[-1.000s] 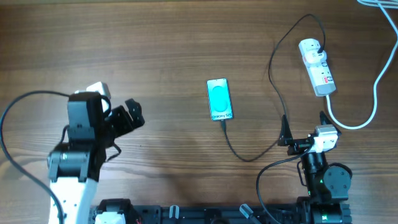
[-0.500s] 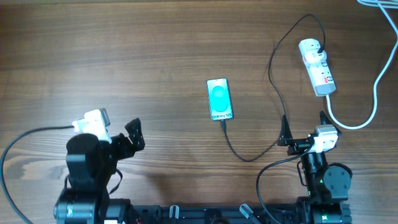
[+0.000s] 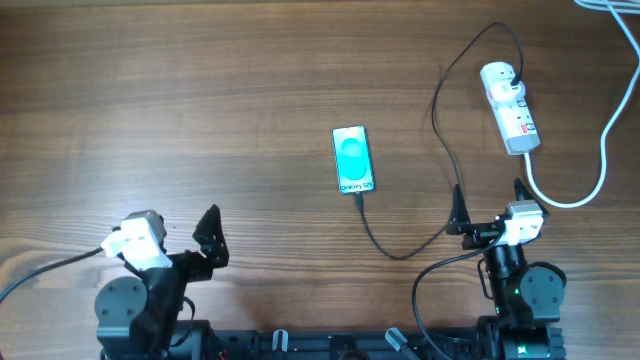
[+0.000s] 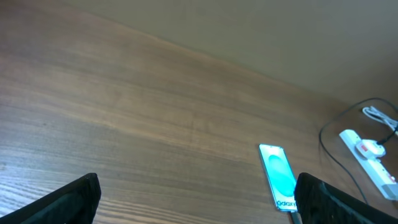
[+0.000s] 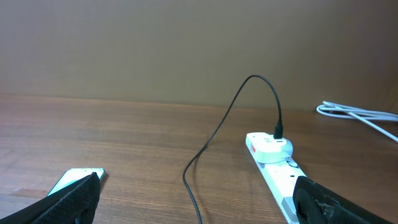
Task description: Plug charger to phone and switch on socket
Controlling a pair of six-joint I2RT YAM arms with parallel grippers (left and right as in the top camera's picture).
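The phone point(image 3: 353, 158) lies flat mid-table with its teal screen lit; it also shows in the left wrist view point(image 4: 278, 176) and at the lower left of the right wrist view point(image 5: 71, 180). The charger's thin black cable point(image 3: 437, 110) runs from the phone's near end, loops right and climbs to a white plug in the socket point(image 3: 510, 108). The socket also shows in both wrist views point(image 4: 367, 158) point(image 5: 277, 162). My left gripper point(image 3: 205, 245) hangs open at the front left, far from the phone. My right gripper point(image 3: 490, 205) stands open in front of the socket, with the cable beside its left finger.
A thick white cord point(image 3: 590, 170) curls from the socket's near end to the table's right edge and back corner. Both arm bases stand along the front edge. Bare wooden tabletop point(image 3: 200, 90) spreads to the left and behind the phone.
My left arm has drawn back toward the front edge, away from the table's middle. The right arm, phone, cable and socket have not moved.
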